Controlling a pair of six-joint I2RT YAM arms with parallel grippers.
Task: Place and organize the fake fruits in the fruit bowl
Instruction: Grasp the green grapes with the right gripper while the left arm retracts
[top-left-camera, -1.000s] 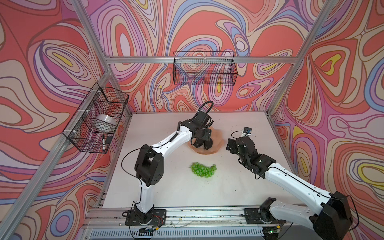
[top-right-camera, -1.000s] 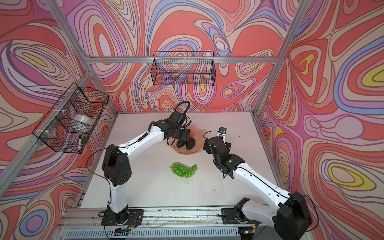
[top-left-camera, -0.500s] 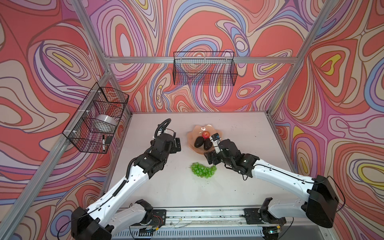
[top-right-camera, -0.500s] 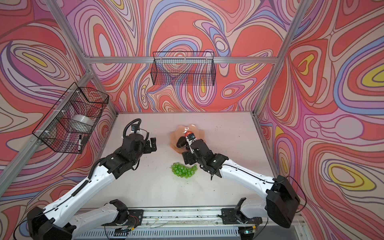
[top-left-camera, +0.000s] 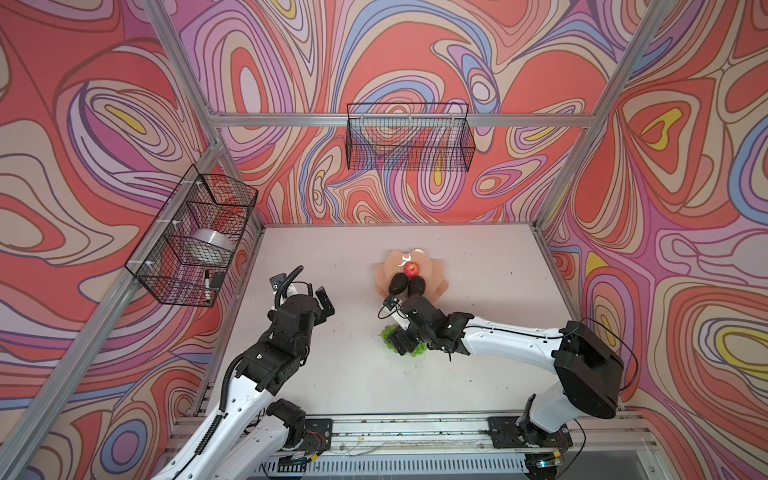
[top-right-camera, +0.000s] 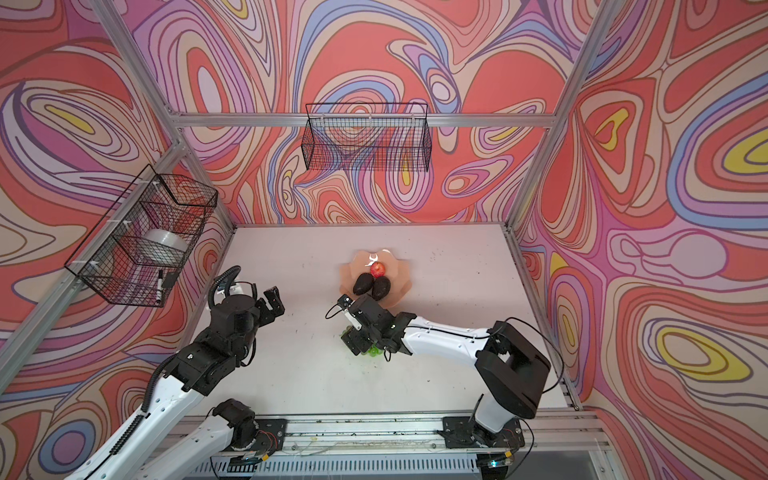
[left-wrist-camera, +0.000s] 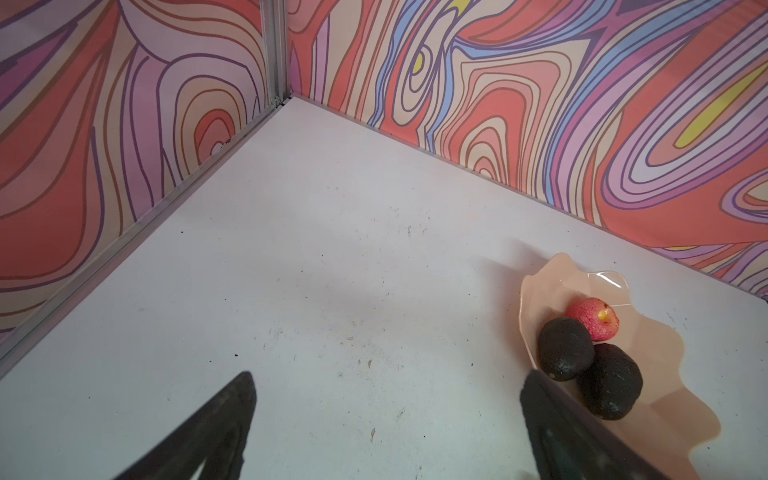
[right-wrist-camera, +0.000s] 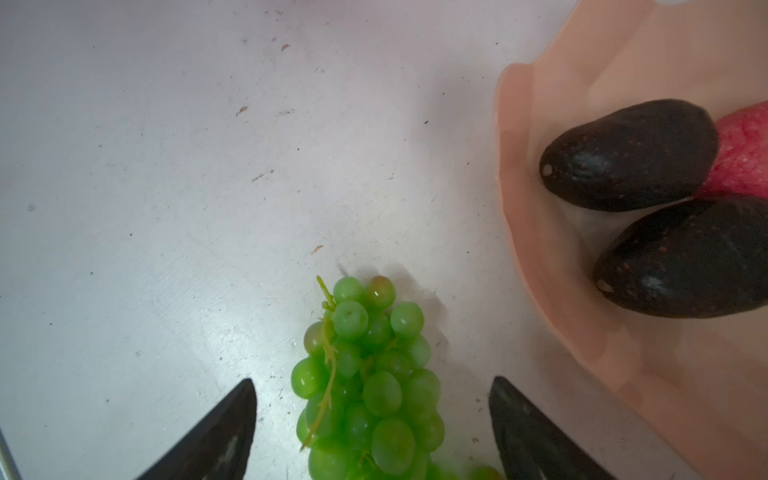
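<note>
The peach-orange fruit bowl (top-left-camera: 437, 277) holds two dark avocados (top-left-camera: 397, 283) (top-left-camera: 417, 286) and a small red fruit (top-left-camera: 412, 269). A bunch of green grapes (right-wrist-camera: 365, 332) lies on the table just in front of the bowl. My right gripper (right-wrist-camera: 372, 380) is open and low over the bunch, one finger on either side and neither touching it. In both top views it covers most of the grapes (top-left-camera: 387, 332). My left gripper (left-wrist-camera: 386, 382) is open and empty, over bare table to the left of the bowl (left-wrist-camera: 536, 291).
One black wire basket (top-left-camera: 409, 137) hangs on the back wall. Another (top-left-camera: 195, 237) hangs on the left wall with a roll of tape and a marker in it. Patterned walls close in three sides. The arms' mounting rail (top-left-camera: 395, 428) runs along the front edge.
My left gripper opened and pulled back from the bowl to the left side of the table. My right gripper moved from beside the bowl down over the grapes.
</note>
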